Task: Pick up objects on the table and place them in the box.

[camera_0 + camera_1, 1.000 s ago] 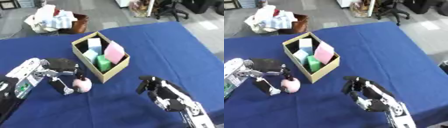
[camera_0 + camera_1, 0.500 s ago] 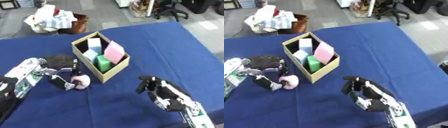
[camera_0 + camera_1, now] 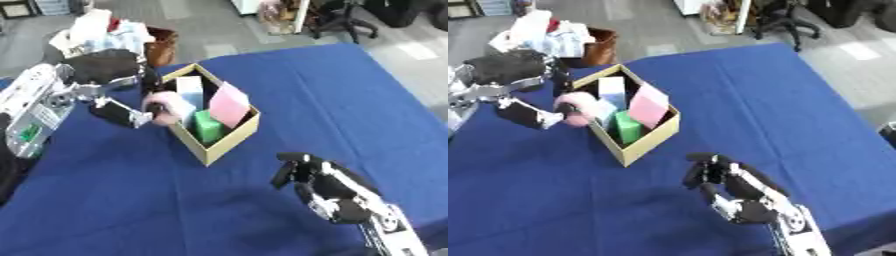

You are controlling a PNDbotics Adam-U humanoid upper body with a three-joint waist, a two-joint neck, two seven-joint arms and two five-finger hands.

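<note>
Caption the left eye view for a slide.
Left hand carries a pink object over the cardboard box rim; right hand idles.

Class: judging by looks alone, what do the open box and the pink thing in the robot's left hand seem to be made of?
Box: probably cardboard, with matte tan walls and thin straight edges. Pink thing in the left hand: possibly plush or foam, with a rounded, fuzzy outline and no shine; hard to be sure.

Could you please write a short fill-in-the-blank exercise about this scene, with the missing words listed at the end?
1. The left hand holds a small ____ object at the box's rim.
2. The cardboard box stands on a ____ tablecloth.
3. The right hand holds ____.
4. The block below the pink block is ____.

Missing words: pink; blue; nothing; green
</note>
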